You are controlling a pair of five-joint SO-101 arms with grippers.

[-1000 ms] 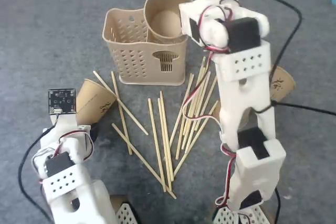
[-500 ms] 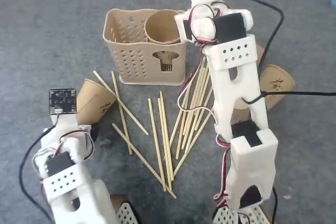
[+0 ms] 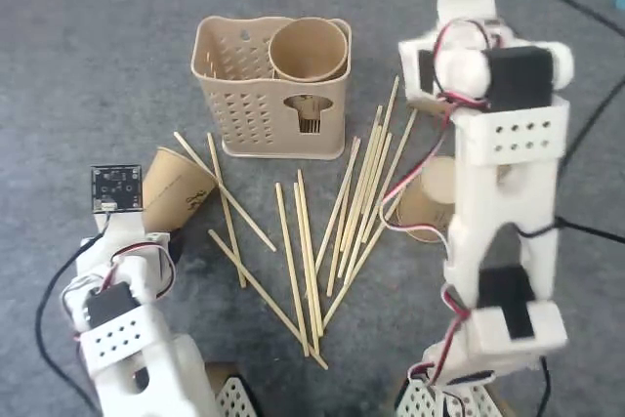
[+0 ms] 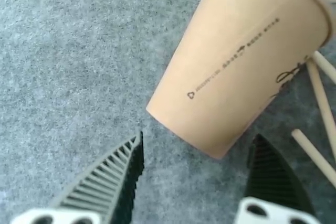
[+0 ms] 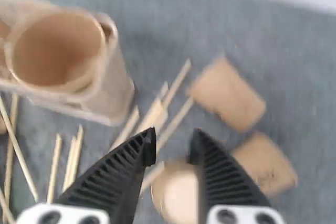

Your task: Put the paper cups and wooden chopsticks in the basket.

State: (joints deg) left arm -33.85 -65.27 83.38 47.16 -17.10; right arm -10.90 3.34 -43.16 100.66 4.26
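One paper cup (image 3: 309, 46) is standing upright inside the basket (image 3: 244, 95), which is sitting near the far edge of the bench (image 3: 78, 65). Nothing else seems to be lying in it, so the job is looking barely begun.

The step in hand appears to be fetching another cup. The right gripper (image 5: 170, 148) is hanging empty, its jaws parted only narrowly, above three cups toward the bench's right edge: one (image 5: 226, 98) lying on its side farther off, one (image 5: 265, 163) lying beside it, and one (image 5: 173, 192) standing upside down almost directly below. Widening the jaws and dropping onto that nearest cup looks like the next move.

The left gripper (image 4: 198, 148) is spread wide, its jaws straddling the base of a fourth cup (image 4: 236, 61) lying toward the left edge, apparently not touching it. It needs only closing.

The chopsticks (image 3: 312, 241) are lying scattered mid-bench, in front of the basket.
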